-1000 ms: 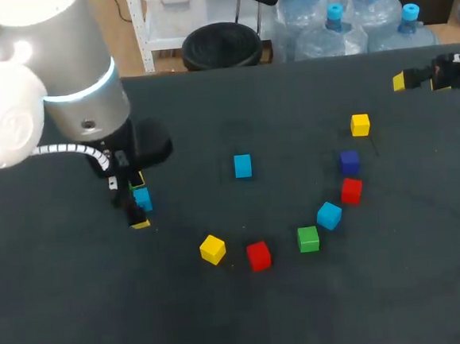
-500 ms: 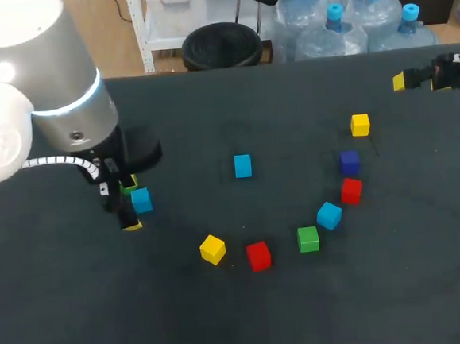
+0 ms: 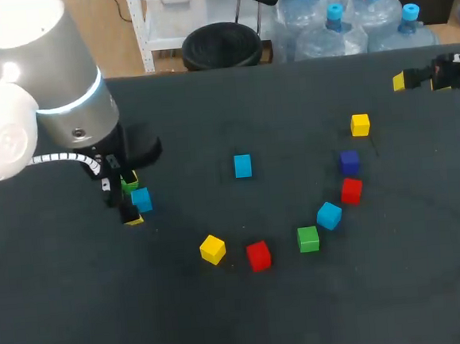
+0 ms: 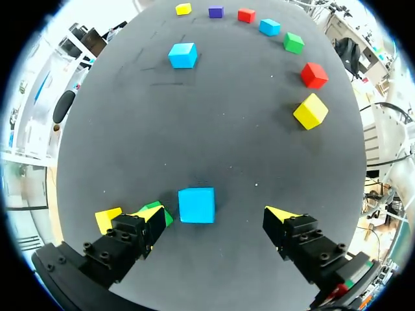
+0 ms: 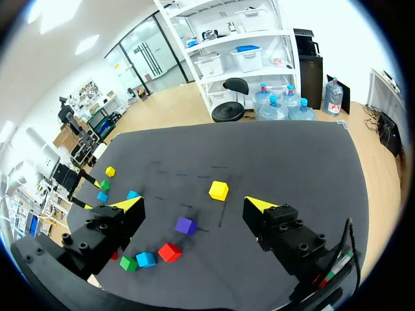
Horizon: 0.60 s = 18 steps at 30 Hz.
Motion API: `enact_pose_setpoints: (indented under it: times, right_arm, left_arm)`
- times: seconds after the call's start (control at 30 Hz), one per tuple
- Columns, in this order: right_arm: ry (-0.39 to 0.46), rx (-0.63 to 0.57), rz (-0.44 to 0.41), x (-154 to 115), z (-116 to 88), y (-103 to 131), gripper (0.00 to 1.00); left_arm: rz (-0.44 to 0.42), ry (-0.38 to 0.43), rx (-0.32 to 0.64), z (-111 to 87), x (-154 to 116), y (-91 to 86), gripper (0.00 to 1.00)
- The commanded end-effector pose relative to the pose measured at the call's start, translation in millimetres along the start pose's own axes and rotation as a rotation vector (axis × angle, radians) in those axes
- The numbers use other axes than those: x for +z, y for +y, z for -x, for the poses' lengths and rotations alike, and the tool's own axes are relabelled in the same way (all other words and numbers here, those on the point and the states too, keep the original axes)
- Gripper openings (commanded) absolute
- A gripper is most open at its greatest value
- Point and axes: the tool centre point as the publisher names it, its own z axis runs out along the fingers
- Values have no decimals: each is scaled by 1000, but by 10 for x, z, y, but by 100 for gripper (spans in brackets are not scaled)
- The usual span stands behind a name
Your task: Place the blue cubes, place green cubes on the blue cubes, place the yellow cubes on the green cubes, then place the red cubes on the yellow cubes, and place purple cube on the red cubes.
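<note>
Head camera sits above and behind, looking down on the whole table [image 3: 305, 309]; left wrist camera hangs low, close over one blue cube [image 4: 196, 205], facing across the table; right wrist camera stands higher and farther off, both wrist views sharing the purple cube [image 5: 185, 225] and its neighbours.

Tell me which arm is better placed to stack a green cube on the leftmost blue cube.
Left. The left fingers stand open around that blue cube, a green cube beside one finger. The right fingers sit at the table's far right edge, away from both.
</note>
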Motion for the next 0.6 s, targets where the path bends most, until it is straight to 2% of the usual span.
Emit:
enact_pose_setpoints:
  times: [0.03,0.37,0.43,0.6]
  right_arm:
    - [-1,0,-2,3,-1,4,100]
    - [-1,0,-2,3,-1,4,100]
    - [-1,0,-2,3,-1,4,100]
    - [-1,0,-2,3,-1,4,100]
  left_arm:
    - [-17,0,7,4,68,84,100]
    - [-30,8,13,-33,129,149,99]
    - [-32,10,13,-35,142,149,96]
    - [-40,9,12,-37,177,135,81]
